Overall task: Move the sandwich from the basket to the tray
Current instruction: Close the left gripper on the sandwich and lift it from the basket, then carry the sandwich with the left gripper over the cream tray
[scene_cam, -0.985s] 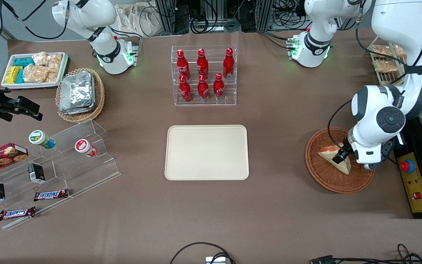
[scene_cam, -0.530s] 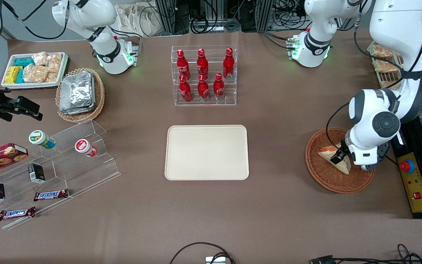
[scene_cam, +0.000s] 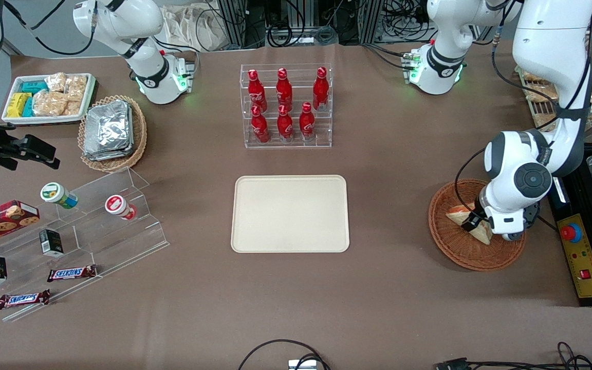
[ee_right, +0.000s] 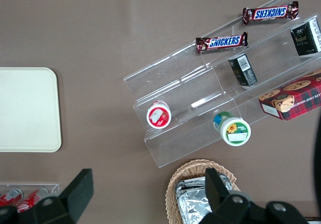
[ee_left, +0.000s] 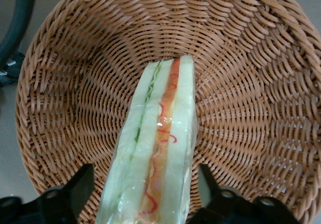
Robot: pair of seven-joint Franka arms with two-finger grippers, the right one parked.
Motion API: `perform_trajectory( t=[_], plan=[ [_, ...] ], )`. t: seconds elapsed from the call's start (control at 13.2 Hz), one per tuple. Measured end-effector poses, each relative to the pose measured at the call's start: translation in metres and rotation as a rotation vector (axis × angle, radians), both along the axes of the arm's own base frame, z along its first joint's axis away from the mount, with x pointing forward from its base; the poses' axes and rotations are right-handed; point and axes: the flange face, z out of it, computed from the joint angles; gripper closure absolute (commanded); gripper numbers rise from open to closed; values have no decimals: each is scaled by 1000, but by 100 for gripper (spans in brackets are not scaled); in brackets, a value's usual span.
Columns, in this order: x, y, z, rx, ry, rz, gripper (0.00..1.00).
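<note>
Compared with the earlier front views, the gripper (scene_cam: 473,221) has been shifted slightly downward and toward the frame's centre, while the sandwich (scene_cam: 466,219) has stayed in the basket (scene_cam: 460,252) at the right of the front frame. The jaws are seen spread on either side of the sandwich, not clearly pressing it. The sandwich (ee_left: 153,158) is shown standing on edge in the basket (ee_left: 251,83), white bread with an orange-red layer and a green one, under clear wrap. The tray (scene_cam: 290,213) lies at mid-frame on the bench (scene_cam: 388,288)
</note>
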Motion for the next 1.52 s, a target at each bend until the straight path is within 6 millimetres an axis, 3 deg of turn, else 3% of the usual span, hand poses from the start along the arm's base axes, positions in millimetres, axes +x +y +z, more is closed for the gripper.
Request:
perform_trajectory(
  t=[0.15, 0.45, 0.61, 0.76, 0.91, 1.06, 1.21, 1.52],
  plan=[
    [0, -1, 0, -1, 2, -16, 52],
    [1, -1, 6, 1, 49, -78, 100],
    [7, -1, 19, 10, 82, -81, 100],
    [21, -6, 49, 16, 86, -102, 100],
    [36, -20, 95, 10, 117, -194, 100],
    [47, -46, 143, 3, 123, -274, 100],
    [48, -73, 178, 0, 111, -342, 100],
    [32, -139, 252, -5, 106, -513, 100]
  ],
)
